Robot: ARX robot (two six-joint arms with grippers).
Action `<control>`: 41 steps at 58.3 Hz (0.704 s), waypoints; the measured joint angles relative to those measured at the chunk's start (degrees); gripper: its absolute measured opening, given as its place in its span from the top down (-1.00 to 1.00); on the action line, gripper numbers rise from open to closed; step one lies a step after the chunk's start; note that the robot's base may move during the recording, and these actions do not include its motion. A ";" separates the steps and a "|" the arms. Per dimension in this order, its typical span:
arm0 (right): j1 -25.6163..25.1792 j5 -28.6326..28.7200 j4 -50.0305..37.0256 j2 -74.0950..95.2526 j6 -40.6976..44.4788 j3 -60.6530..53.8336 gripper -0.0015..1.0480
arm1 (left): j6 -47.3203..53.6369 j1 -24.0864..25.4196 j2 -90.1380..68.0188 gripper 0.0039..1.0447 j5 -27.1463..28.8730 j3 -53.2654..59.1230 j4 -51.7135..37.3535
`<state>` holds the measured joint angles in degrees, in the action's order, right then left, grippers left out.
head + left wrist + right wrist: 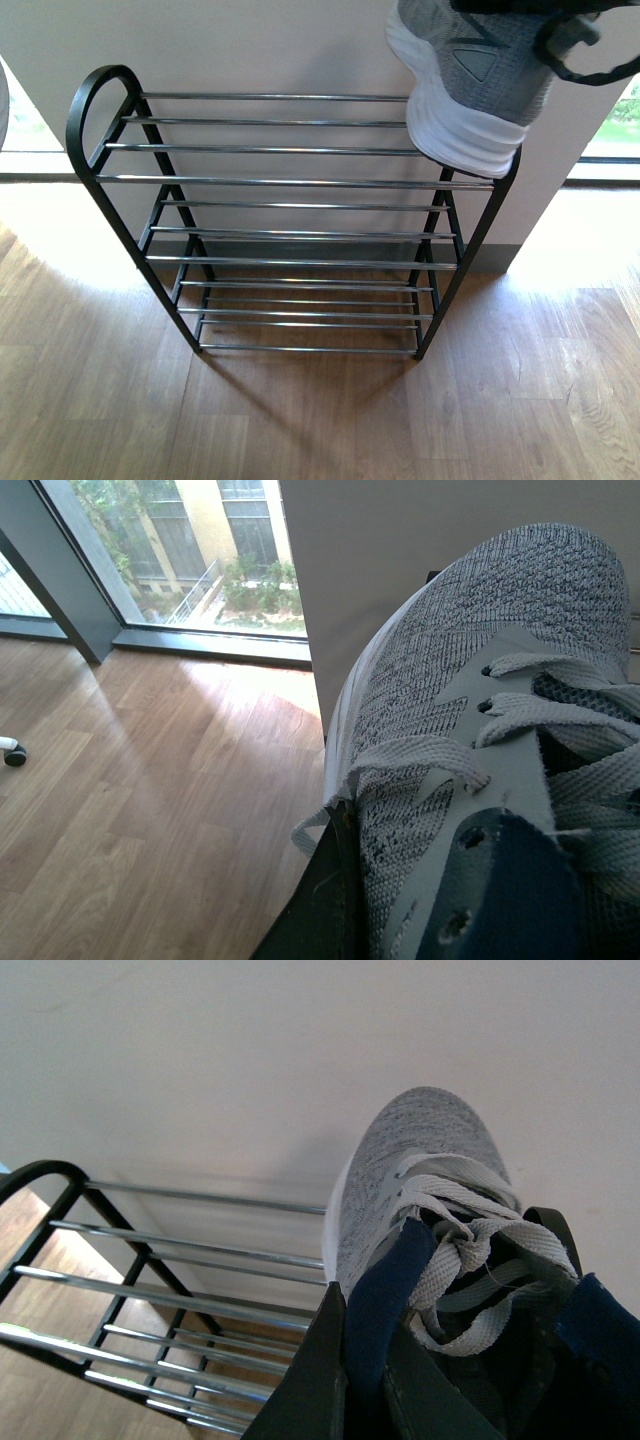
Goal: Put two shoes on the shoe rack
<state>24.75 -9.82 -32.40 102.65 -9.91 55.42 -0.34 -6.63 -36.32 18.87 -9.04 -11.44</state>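
The shoe rack (280, 180) stands against the wall, black-framed with chrome bars, all tiers bare. One grey knit shoe (470, 70) is held toe toward the wall over the top tier's right end, its white sole touching or just above the bars. My right gripper (365, 1360) is shut on that shoe's (400, 1160) navy collar, above the rack (150, 1300). In the left wrist view the second shoe (480, 660) fills the right half of the picture. My left gripper (380, 900) is shut on its side by the laces, over the wood floor. Only a sliver of this shoe shows at the left edge of the front view, and the left arm is out of it.
A pale wall (250, 50) backs the rack. Wood floor (300, 420) spreads in front. Floor-level windows (200, 550) flank the wall on both sides. A small black caster (12, 752) sits on the floor in the left wrist view.
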 joint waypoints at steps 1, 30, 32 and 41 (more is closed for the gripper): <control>0.00 -0.17 0.09 1.14 -0.09 1.03 0.97 | 0.00 -0.02 0.00 0.98 -0.02 0.00 0.00; -1.66 -5.33 0.90 18.56 1.20 14.43 0.97 | 0.00 0.00 0.00 0.98 0.00 0.00 0.00; -2.01 -5.77 0.37 19.39 1.90 14.93 0.97 | 0.00 0.00 0.00 0.98 0.02 0.00 0.00; -3.52 -8.02 -2.80 22.32 4.83 16.31 0.97 | 0.00 -0.02 0.00 0.98 0.00 0.00 0.00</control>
<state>21.23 -17.85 -35.20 124.97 -5.08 71.72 -0.34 -6.66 -36.32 18.87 -9.04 -11.44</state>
